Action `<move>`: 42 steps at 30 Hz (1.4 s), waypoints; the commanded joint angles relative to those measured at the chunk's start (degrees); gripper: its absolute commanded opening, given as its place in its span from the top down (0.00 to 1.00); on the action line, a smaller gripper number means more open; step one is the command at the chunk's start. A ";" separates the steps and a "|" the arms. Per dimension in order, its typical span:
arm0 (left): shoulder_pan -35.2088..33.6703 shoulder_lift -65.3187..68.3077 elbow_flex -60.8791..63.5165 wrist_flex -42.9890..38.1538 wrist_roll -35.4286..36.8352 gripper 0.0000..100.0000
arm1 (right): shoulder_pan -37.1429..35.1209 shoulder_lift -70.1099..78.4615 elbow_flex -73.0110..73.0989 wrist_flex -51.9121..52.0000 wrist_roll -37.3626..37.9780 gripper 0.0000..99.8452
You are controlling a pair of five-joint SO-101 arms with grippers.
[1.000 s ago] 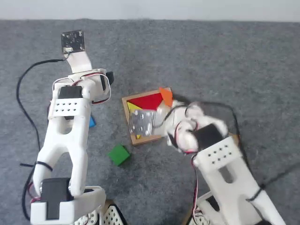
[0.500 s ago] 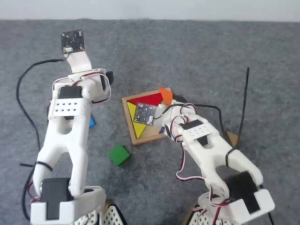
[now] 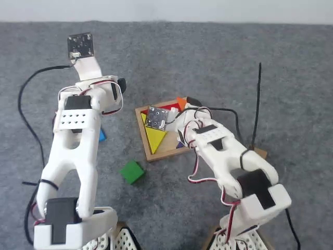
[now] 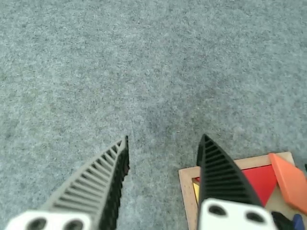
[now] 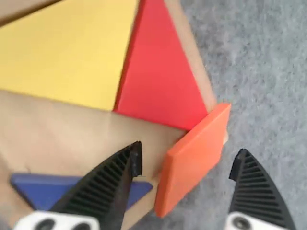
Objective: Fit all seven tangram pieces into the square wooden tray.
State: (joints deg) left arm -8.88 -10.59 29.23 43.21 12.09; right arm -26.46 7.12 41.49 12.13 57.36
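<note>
Grey carpet point(image 3: 234, 62) lay under the tray point(image 3: 156, 155). Your right gripper point(image 5: 188, 149) gaped wide astride the orange piece point(image 5: 192, 163), which looked stiff and light; its long edges suited pinching.

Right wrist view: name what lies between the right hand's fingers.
The orange piece, lying over the tray rim, inside the open right hand; right wrist view.

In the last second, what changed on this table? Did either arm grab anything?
The right gripper swung over the tray toward its far corner, uncovering the yellow triangle; open, it now straddles the orange piece. Nothing was grabbed or released. The left gripper, open above the carpet, and the green cube stayed put.
</note>
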 commanded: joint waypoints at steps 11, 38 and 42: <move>0.00 -0.53 -0.31 -1.23 -0.62 0.78 | 4.26 5.93 -13.98 10.68 3.43 0.69; 0.09 -0.53 -0.31 -1.05 -0.62 0.78 | 4.79 9.80 -18.90 15.96 10.37 0.83; 0.09 -0.53 -0.31 -1.05 -0.79 0.78 | 4.62 9.80 -18.37 15.96 12.04 0.87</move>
State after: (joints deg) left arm -8.88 -10.59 29.23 43.21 12.09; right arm -23.03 16.70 24.18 27.43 67.91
